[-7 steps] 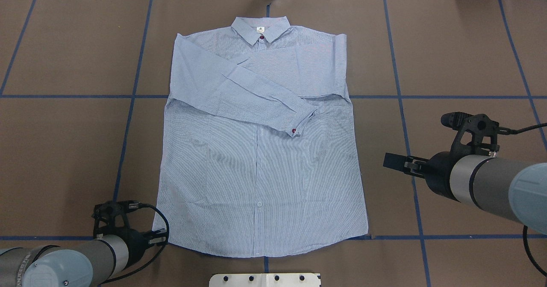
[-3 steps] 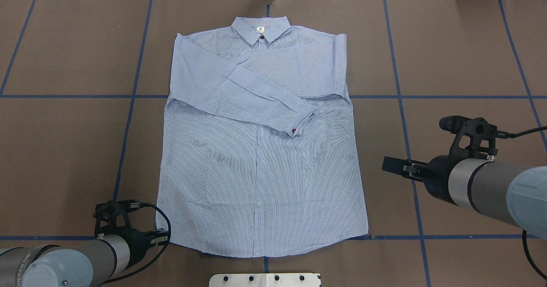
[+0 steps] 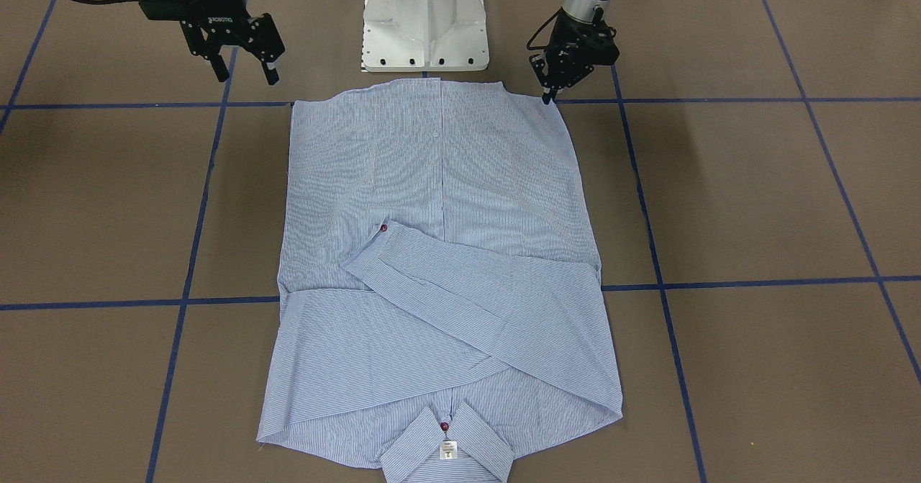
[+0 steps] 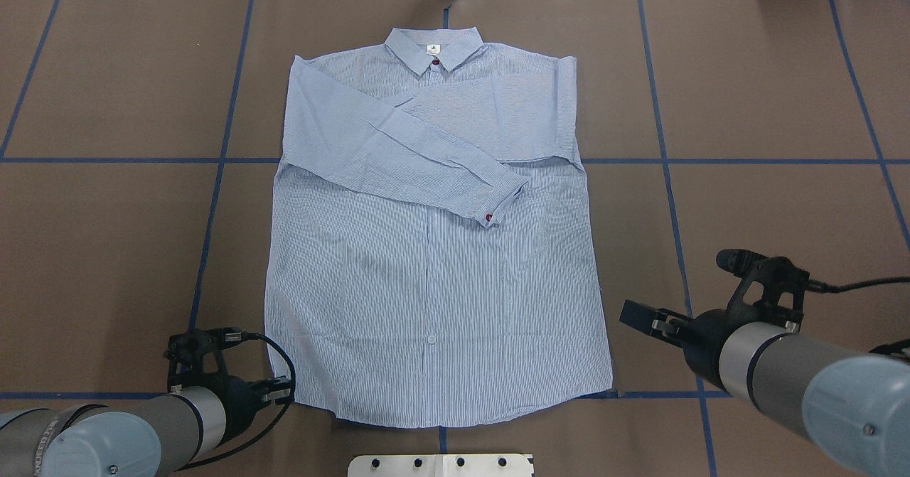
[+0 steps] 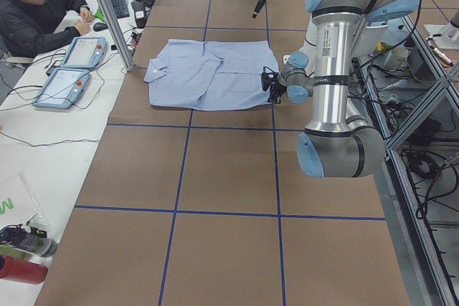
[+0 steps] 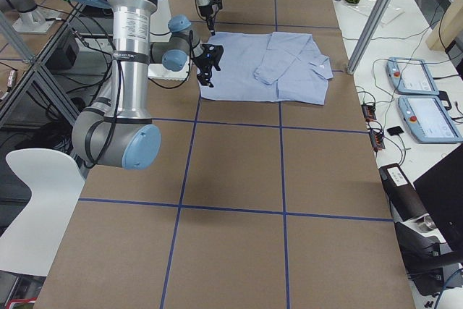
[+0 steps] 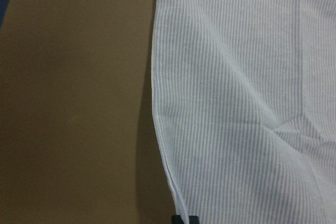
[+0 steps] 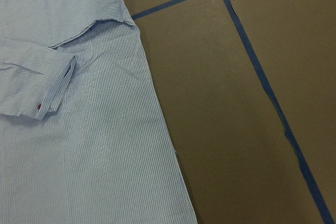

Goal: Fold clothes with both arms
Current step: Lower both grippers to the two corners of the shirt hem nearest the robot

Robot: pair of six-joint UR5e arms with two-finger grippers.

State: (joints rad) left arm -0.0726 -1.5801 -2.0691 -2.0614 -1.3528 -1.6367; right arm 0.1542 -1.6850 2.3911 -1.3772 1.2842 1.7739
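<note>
The light blue striped shirt (image 4: 434, 264) lies flat on the brown table, collar (image 4: 434, 43) at the far side, both sleeves folded across the chest. A cuff with a red button (image 4: 489, 217) rests mid-shirt. My left gripper (image 4: 282, 392) sits at the shirt's near-left hem corner, fingers together on the cloth edge (image 3: 550, 96). The left wrist view shows the shirt's left side edge (image 7: 157, 129) running down to the fingertips. My right gripper (image 3: 243, 74) hangs open above bare table, just right of the hem's near-right corner (image 4: 635, 317), holding nothing.
The white pedestal base (image 3: 424, 22) stands just behind the hem. Blue tape lines (image 4: 668, 178) cross the table. A seated person with two tablets (image 5: 72, 59) is at the far side, beside a metal post (image 5: 107, 12). Bottles (image 5: 21, 249) lie at the table's left end.
My right arm has moved back toward the robot along the shirt's right edge, from mid-shirt to near the hem. My left gripper has shifted slightly right, and the hem corner has moved inward with it.
</note>
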